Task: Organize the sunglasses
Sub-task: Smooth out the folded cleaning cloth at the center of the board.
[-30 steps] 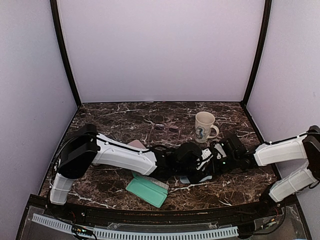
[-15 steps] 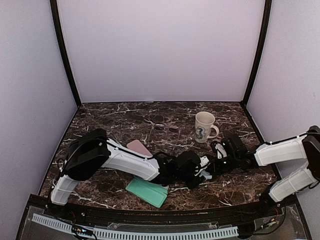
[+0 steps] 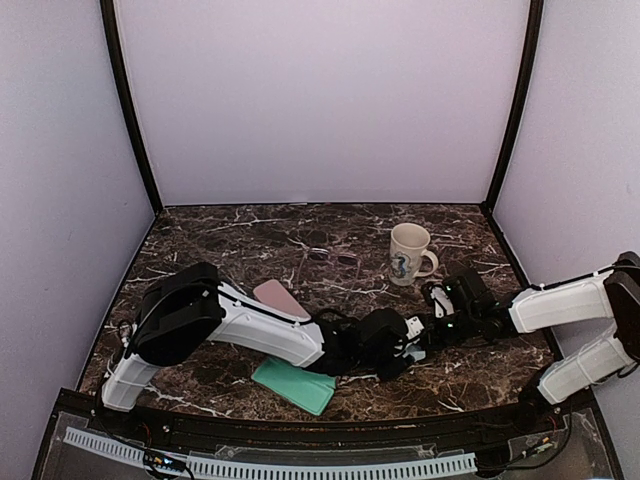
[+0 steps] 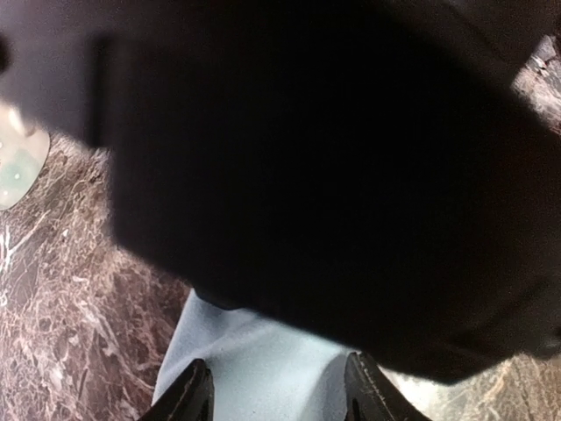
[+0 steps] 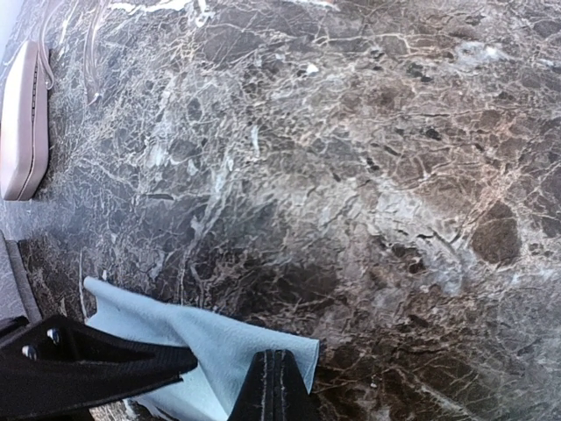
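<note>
— Dark marble table [image 3: 220, 240], white-veined. Where are the sunglasses [image 3: 333, 257]?
— One pair found: thin dark frame, dark lenses, lying above the middle of the top view, just left of the mug [image 3: 408, 252]. A second pair is not made out in any view.
— Orientation?
— Long axis runs left to right across the frame, right end dipping slightly.
— And the grippers?
— Both are low over the table, below and right of the pair, well apart from it and close to each other. On the left gripper [image 4: 279, 395] the fingers are about half spread, with a light blue cloth [image 5: 202, 346] lying between and under them; nothing visibly clamped. Something dark blocks the upper part of its own view. On the right gripper [image 5: 276, 386] the jaws are pressed together, tips at the cloth's edge, seemingly nipping it.
— Which arm is nearer?
— Little in it. The left gripper sits more directly below the pair; the right gripper is further right.
— So the reach?
— Judgement: up-frame and slightly left for either, jaws turned square to that left-right line.
— Obstacles?
— Pink case [image 3: 278, 295] left of the route, mug to the right.
</note>
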{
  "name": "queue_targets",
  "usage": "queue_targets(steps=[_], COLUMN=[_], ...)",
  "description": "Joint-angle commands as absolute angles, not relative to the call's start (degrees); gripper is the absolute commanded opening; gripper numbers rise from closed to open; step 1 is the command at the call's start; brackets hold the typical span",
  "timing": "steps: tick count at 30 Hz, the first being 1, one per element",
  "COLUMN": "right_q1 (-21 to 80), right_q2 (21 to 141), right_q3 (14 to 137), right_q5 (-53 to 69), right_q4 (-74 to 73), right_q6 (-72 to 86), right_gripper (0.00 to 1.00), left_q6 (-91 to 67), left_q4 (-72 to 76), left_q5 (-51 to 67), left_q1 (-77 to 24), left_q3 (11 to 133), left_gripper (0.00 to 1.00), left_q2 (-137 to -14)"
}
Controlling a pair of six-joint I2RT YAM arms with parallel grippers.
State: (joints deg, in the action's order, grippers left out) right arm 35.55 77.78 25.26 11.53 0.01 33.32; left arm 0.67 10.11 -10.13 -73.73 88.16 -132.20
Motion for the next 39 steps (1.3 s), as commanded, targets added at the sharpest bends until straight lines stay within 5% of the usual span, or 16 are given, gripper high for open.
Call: queue_targets(steps=[1, 20, 30, 39], right_q1=[35.42, 35.40, 34.95, 33.85], right_q2=[78.14, 72.98, 69.22, 72.12], right_q3=[24.48, 26.36, 27.15, 26.77], right_q5=[9.49, 11.94, 10.05, 8.70], right_q4=[-3.56, -5.13, -6.87, -6.87], right_q6=[32.51, 30.23, 30.24, 29.49], right_gripper=[0.00, 0.00, 0.09, 0.16], left_q6=[1.18, -0.79, -3.20, -4.66], left_q4=[3.97, 3.93, 2.55, -6.90], left_q5=[-9.61, -6.17, -1.95, 6.35], left_q1=[-75.12, -75.08, -73.05, -66.02], left_q3=[86.50, 87.60, 85.44, 85.96], left_gripper=[0.53, 0.56, 0.68, 0.66], left_q2=[-130.43, -125.80, -119.63, -117.89])
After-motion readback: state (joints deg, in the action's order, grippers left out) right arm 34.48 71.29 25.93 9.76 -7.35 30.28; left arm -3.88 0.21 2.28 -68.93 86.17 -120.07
